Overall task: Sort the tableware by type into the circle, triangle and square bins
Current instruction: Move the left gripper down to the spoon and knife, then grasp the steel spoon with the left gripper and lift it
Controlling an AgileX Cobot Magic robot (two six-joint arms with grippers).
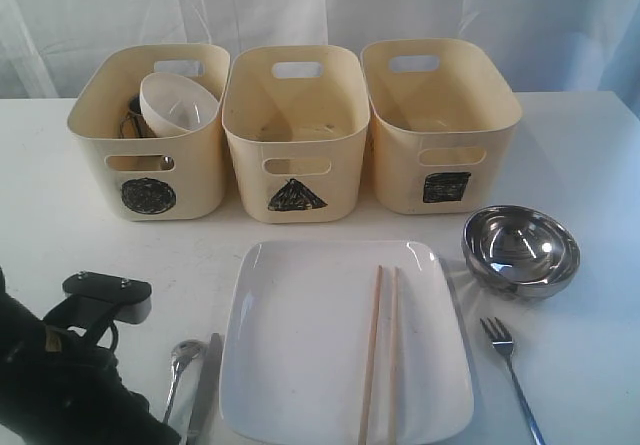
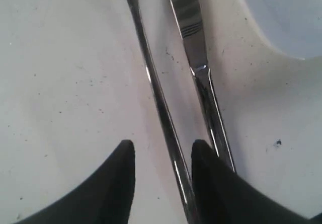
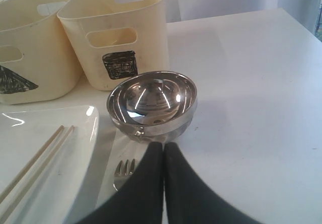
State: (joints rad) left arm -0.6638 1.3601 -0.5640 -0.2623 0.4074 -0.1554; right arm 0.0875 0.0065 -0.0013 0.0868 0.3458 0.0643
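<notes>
Three bins at the back, cutlery out front

Counted three cream bins in a row at the back of the counter [image 1: 60,235]: circle bin [image 1: 200,180] left, triangle bin [image 1: 245,180] middle, square bin [image 1: 395,180] right. Spotted a small white bowl [image 1: 178,103] tilted inside the circle bin. Found the large white plate [image 1: 300,345] in front of the triangle bin, with the wooden chopsticks [image 1: 382,355] lying on it. Noted the steel bowl [image 1: 520,250] upright just right of the plate, the fork [image 1: 510,365] near it. Saw the spoon [image 1: 181,360] and knife [image 1: 207,385] side by side left of the plate. Caught the left fingers [image 2: 118,183] spread low on either side of the spoon's handle, not closed on it. Saw the right fingers [image 3: 151,173] pressed together well short of the steel bowl.
</notes>
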